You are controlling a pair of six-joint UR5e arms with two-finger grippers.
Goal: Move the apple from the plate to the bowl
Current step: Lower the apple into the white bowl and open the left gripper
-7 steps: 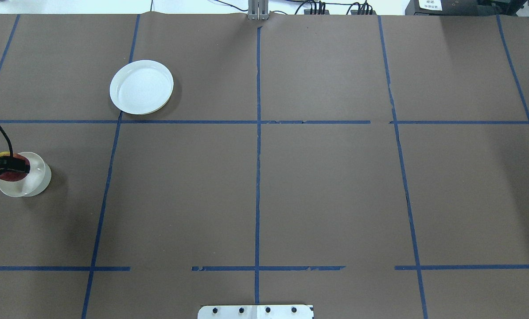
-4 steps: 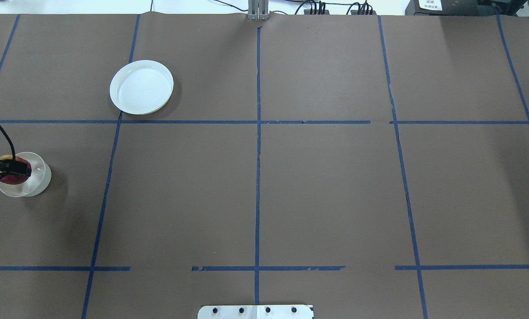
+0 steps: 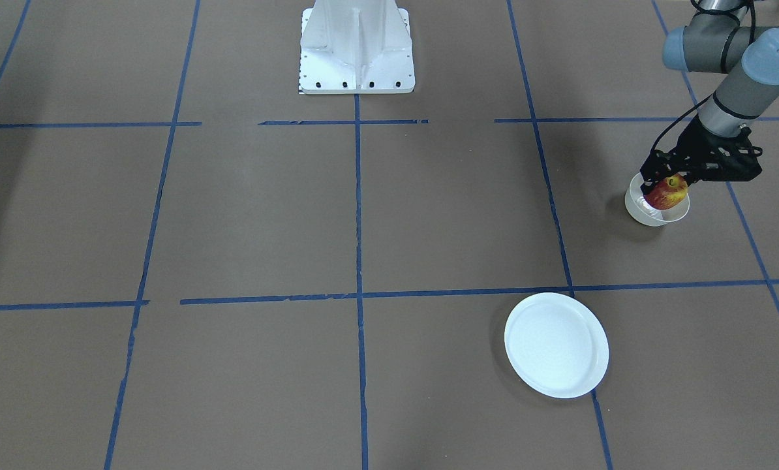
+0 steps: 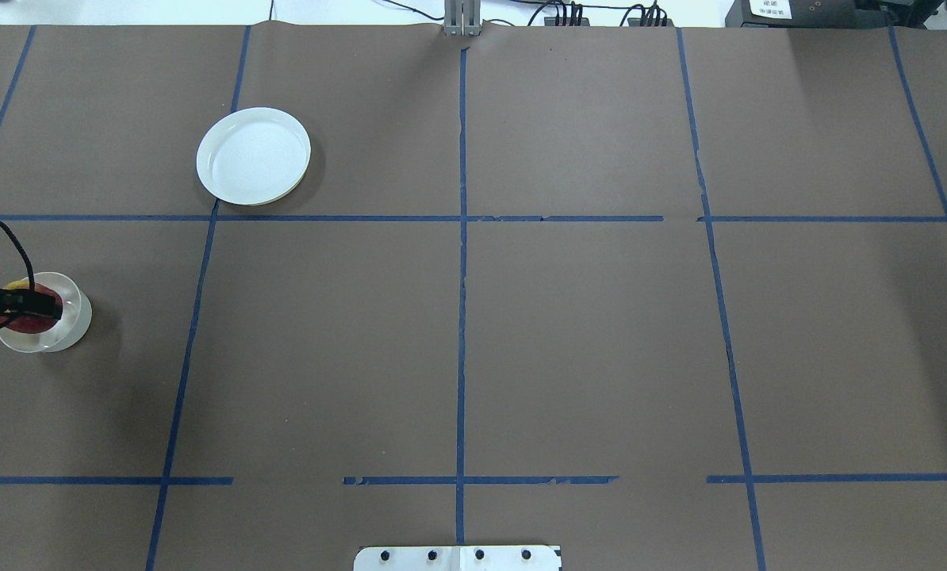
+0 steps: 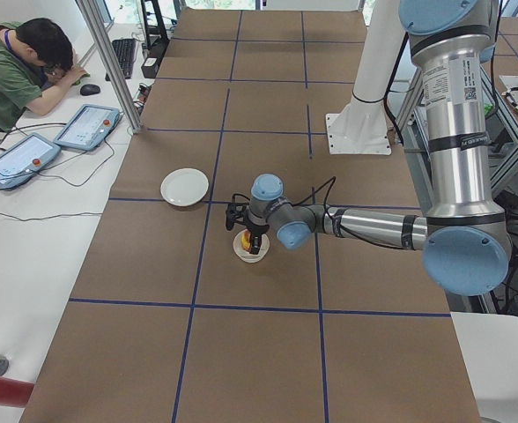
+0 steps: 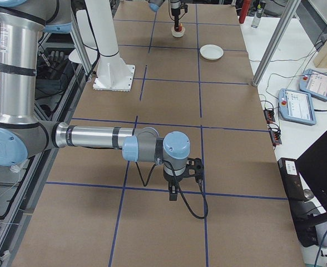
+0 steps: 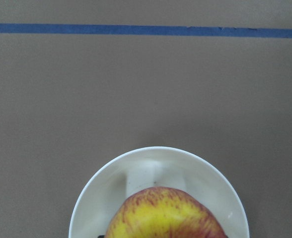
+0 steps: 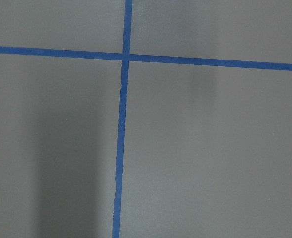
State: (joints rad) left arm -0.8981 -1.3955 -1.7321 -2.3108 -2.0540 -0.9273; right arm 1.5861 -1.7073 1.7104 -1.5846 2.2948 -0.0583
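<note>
The red and yellow apple (image 3: 667, 191) sits between the fingers of my left gripper (image 3: 669, 181), partly inside the small cream-white bowl (image 3: 644, 212). The gripper is shut on the apple. From overhead the apple (image 4: 31, 320) and bowl (image 4: 75, 321) are at the far left edge, under the left gripper (image 4: 25, 304). The left wrist view shows the apple (image 7: 166, 213) within the bowl's rim (image 7: 94, 181). The white plate (image 4: 253, 156) lies empty, farther out and to the right. My right gripper (image 6: 174, 189) shows only in the exterior right view; it is open.
Brown paper with blue tape lines covers the table. The robot's white base (image 3: 357, 49) stands at the table's near-robot edge. An operator (image 5: 21, 66) sits at a side desk with tablets (image 5: 87, 125). The plate also shows in the front-facing view (image 3: 556, 344).
My left gripper has moved slightly right and down, and the apple has sunk lower into the bowl. The plate and bowl have not moved.
</note>
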